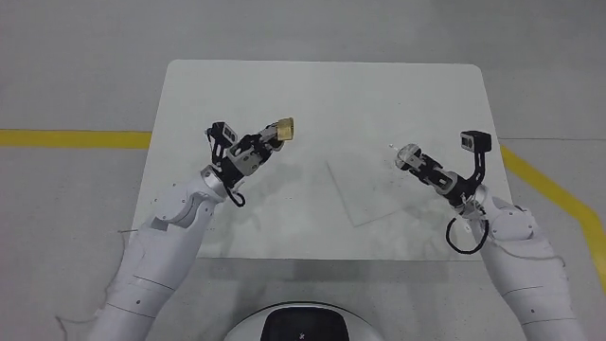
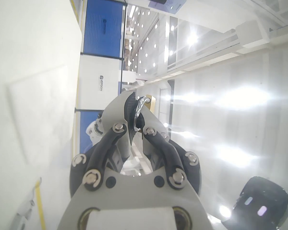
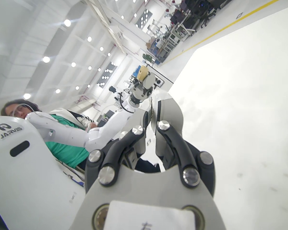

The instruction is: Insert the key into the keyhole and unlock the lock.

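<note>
My left gripper (image 1: pixel 268 138) is held above the left middle of the white table (image 1: pixel 379 95), shut on the silver shackle (image 2: pixel 139 110) of a brass padlock (image 1: pixel 284 130). The lock's brass body (image 2: pixel 150 103) sticks out past the fingertips, toward the table's middle. My right gripper (image 1: pixel 405 158) hangs over the right side of the table, pointing toward the lock, a wide gap between them. Its fingers (image 3: pixel 166 107) are pressed together on a small thin silvery key (image 1: pixel 394 151); most of the key is hidden. In the right wrist view the padlock (image 3: pixel 142 72) shows far off in the other gripper.
A thin, nearly transparent square sheet (image 1: pixel 379 194) lies flat on the table between the two arms. Yellow floor tape (image 1: pixel 71 138) runs past both table ends.
</note>
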You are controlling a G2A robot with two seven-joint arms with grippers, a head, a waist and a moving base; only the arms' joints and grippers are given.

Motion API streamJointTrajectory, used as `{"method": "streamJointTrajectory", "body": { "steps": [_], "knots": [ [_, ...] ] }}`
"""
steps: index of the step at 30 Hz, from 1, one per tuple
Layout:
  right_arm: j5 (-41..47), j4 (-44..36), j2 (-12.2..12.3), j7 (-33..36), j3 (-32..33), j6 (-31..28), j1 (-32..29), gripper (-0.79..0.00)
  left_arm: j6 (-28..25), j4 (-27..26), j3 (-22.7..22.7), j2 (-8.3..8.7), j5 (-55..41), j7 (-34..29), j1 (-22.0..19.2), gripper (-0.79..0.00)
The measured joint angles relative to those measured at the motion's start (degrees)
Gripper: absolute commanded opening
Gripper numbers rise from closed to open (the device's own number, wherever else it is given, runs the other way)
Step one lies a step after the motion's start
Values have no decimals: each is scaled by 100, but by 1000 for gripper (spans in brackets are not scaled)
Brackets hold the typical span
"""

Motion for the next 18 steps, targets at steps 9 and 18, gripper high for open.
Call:
{"method": "streamJointTrajectory", "body": {
  "steps": [9, 18],
  "knots": [
    [-319, 77, -168, -1364, -219, 47, 71, -785, 723, 235, 1347, -351, -725, -398, -662, -785],
    [-707, 11, -279, -1933, -415, 179, 97, -785, 342, 645, 1878, -558, -454, -463, -1124, -785]
  ]
}}
